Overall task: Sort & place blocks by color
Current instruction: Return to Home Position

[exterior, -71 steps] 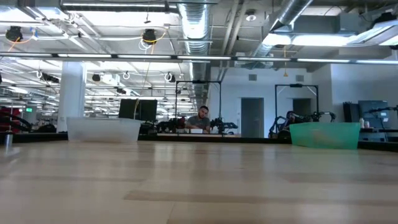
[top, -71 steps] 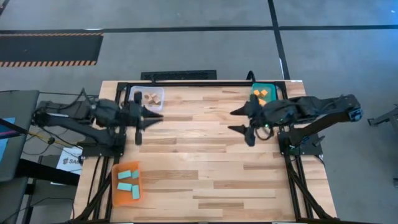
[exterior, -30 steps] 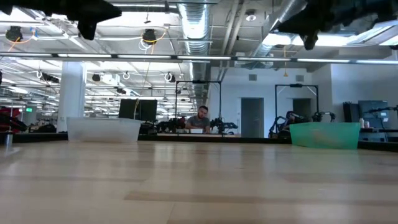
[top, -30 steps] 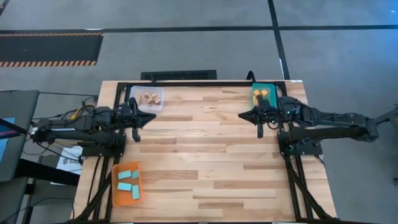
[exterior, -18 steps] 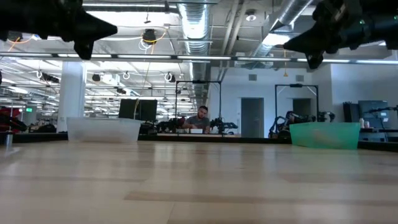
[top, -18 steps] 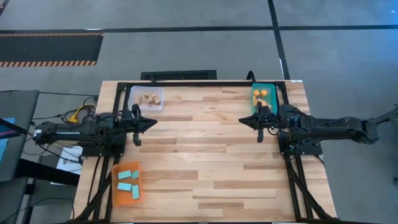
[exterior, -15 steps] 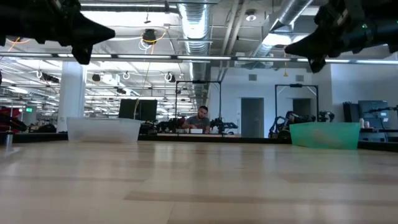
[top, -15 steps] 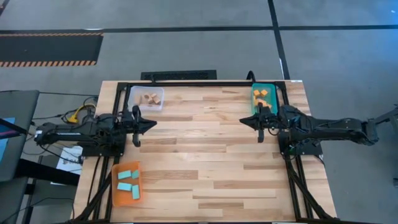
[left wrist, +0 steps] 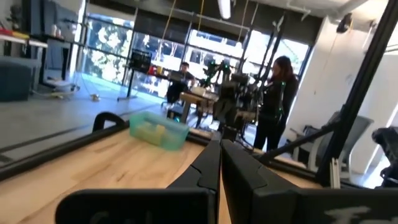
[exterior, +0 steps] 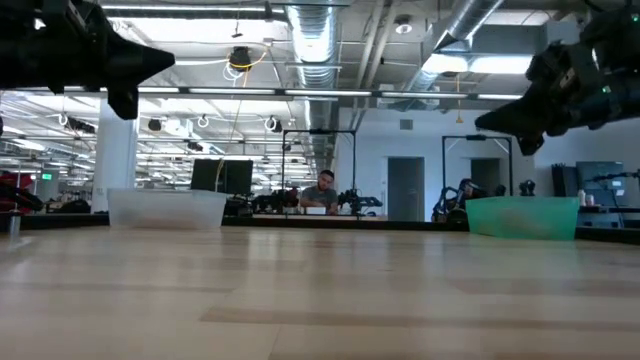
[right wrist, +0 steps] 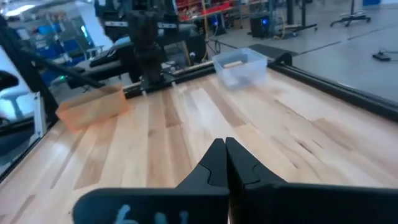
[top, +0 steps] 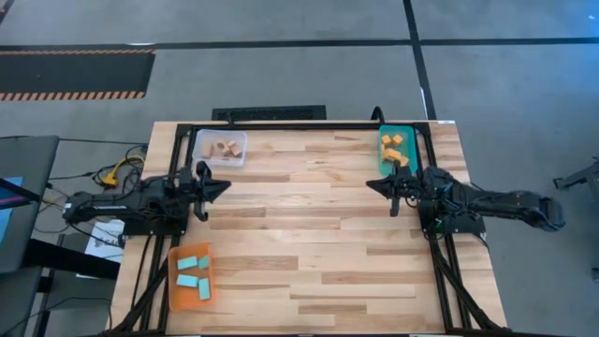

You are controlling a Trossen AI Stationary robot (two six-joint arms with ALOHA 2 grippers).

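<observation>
- At the worktop's (top: 309, 253) left edge, the left gripper (top: 221, 184) hangs above the wood, tip pointing toward the middle. In its wrist view the two fingers (left wrist: 210, 163) lie pressed together with nothing between them.
- At the right edge, directly across, the right gripper (top: 374, 184) hangs the same way, tip pointing inward. Its fingers (right wrist: 217, 158) are likewise pressed together and hold nothing.
- In the low view both grippers are cut off by the picture's upper corners, so only their dark tips show.
- The tan blocks (top: 225, 146) lie in the clear tray (top: 202, 157) at the far left corner, just beyond the left gripper. They sit too close together to count surely.
- The orange blocks (top: 395, 142) lie in the teal tray (top: 383, 153) at the far right corner. The right arm covers the tray's near end.
- The light blue blocks (top: 192, 276) lie in the orange tray (top: 174, 300) by the left edge toward the near corner, well apart from both grippers.
- From the low view only the walls of the clear tray (exterior: 167, 208) and teal tray (exterior: 522, 216) show; the blocks inside cannot be made out.
- In the right wrist view the orange tray (right wrist: 93, 107) is a blur and its contents cannot be told.
- A person (left wrist: 273, 106) stands in the room beyond the right edge, partly behind the right arm.
</observation>
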